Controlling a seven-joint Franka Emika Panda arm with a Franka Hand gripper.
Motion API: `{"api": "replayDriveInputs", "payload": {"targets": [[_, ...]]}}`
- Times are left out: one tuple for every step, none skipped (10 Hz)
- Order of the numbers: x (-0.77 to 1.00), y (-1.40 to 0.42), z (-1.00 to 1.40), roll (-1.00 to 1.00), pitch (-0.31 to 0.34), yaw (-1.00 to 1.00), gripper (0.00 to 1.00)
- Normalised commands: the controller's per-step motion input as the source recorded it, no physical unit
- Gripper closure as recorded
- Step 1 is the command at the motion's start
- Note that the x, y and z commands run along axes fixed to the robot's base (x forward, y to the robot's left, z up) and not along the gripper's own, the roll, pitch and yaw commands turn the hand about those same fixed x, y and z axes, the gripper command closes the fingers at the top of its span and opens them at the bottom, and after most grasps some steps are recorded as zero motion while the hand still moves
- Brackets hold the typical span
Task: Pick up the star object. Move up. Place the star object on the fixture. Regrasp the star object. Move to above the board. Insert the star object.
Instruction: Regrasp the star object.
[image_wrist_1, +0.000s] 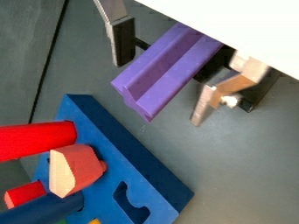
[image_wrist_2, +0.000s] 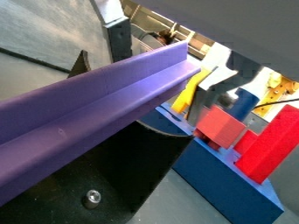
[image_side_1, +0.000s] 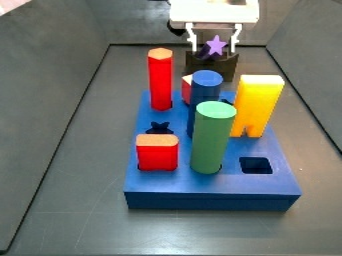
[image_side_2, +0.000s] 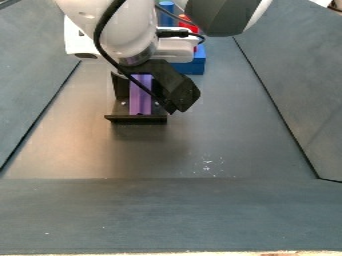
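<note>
The purple star object (image_wrist_1: 163, 74) lies on its side across the notch of the dark fixture (image_wrist_2: 117, 166). It also shows in a wrist view (image_wrist_2: 93, 96) and in both side views (image_side_1: 214, 45) (image_side_2: 140, 90). My gripper (image_wrist_1: 162, 87) straddles it from above, with the fingers (image_wrist_1: 122, 39) standing off either side and a gap showing to the prism. The jaws look open. The fixture (image_side_1: 221, 68) (image_side_2: 138, 117) stands just beyond the far edge of the blue board (image_side_1: 214, 185), which also shows in both wrist views (image_wrist_1: 128, 162) (image_wrist_2: 222, 171).
On the board stand a red hexagonal peg (image_side_1: 160, 78), a blue cylinder (image_side_1: 206, 88), a green cylinder (image_side_1: 211, 137), a yellow block (image_side_1: 257, 105) and a short red block (image_side_1: 156, 152). A square hole (image_side_1: 255, 165) is open. Dark sloping walls enclose the floor.
</note>
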Motion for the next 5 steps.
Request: {"api": "replayDriveInputs", "payload": {"targets": [[0.00,0.00,1.00,0.07,-0.005,0.00,0.00],[0.00,0.00,1.00,0.08,-0.003,0.00,0.00],[-0.02,0.00,1.00,0.08,0.010,0.01,0.00],[-0.02,0.00,1.00,0.07,0.033,0.02,0.00],[-0.02,0.01,1.00,0.06,0.050,0.02,0.00]]}}
